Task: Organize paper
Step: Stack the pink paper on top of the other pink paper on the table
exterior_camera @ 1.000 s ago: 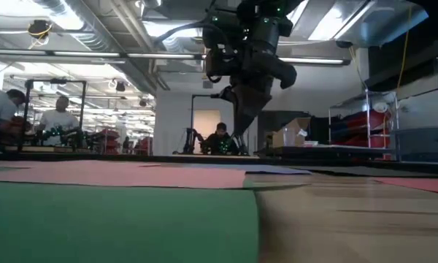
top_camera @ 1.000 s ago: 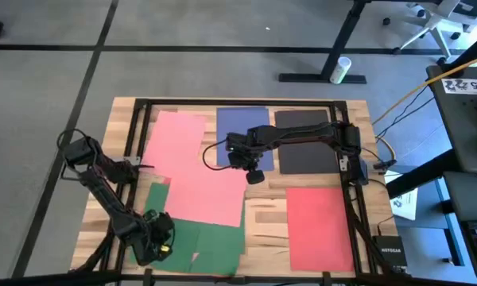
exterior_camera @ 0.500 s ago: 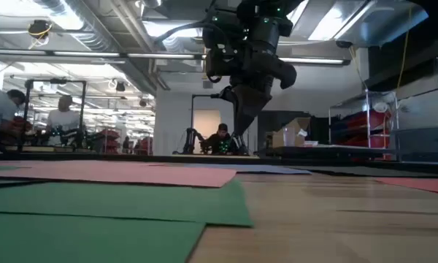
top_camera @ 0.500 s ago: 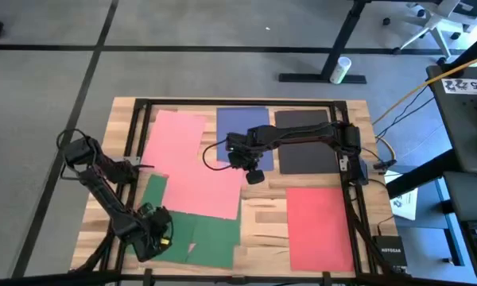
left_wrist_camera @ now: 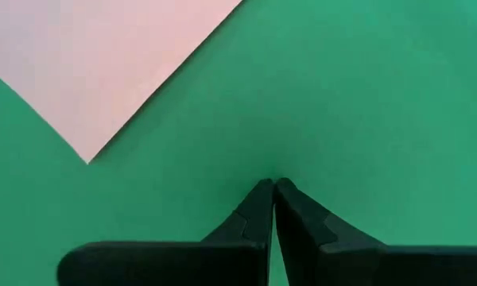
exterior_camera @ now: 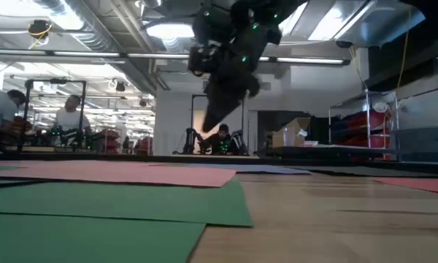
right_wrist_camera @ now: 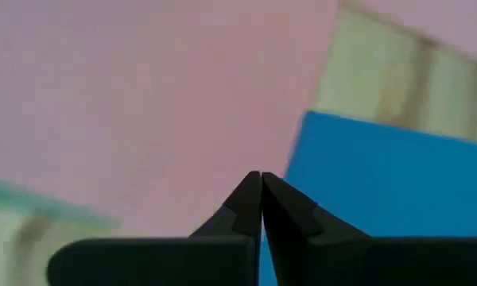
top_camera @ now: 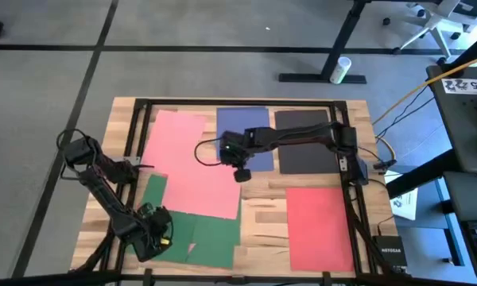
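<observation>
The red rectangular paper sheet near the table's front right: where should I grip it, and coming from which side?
Judging by its pose, take the red rectangular paper sheet at its left long edge, coming from the bare wood beside it. It lies flat and alone, and that edge is free, while a dark frame rail borders its right.

Bright overhead light, blurred right-wrist view.

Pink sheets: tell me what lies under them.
The lower pink sheet overlaps the top edge of the green paper. The upper pink sheet lies partly under the lower one. Otherwise bare wooden table shows around them. Anything beneath the pink is hidden.
</observation>
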Available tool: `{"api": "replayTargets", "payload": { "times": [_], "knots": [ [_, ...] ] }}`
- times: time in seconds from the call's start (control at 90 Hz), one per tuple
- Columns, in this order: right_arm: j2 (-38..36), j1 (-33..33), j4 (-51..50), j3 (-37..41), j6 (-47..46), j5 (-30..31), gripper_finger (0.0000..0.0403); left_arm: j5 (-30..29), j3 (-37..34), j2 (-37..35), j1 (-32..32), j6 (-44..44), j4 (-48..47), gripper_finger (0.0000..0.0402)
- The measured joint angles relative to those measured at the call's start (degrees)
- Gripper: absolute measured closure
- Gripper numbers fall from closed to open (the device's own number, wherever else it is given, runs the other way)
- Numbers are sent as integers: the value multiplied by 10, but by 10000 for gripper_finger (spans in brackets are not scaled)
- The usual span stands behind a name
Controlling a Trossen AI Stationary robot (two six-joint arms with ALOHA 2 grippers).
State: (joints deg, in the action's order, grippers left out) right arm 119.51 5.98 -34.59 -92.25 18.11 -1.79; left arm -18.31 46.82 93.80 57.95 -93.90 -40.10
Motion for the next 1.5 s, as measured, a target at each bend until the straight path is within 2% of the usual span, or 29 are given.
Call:
{"api": "replayTargets", "payload": {
  "times": [0.178,0.267,0.489,0.811,1.089,1.233,1.5],
  "knots": [
    [33,6,9,0,-45,120,403,1,0,0,0,0,1,402],
    [52,13,-1,0,-61,147,403,1,0,0,0,0,0,402],
    [75,15,-19,0,-63,121,403,2,0,0,-13,-5,-6,402],
    [76,12,-24,-1,-74,64,403,-16,-1,1,-52,-21,-74,402],
    [72,12,-24,0,-72,49,403,-16,-1,1,-60,-17,-72,402],
    [71,12,-26,0,-72,-3,403,-17,-1,1,-60,-23,-71,402],
    [67,11,-19,1,-69,0,403,-20,-1,1,-56,-28,-54,402]
  ]
}}
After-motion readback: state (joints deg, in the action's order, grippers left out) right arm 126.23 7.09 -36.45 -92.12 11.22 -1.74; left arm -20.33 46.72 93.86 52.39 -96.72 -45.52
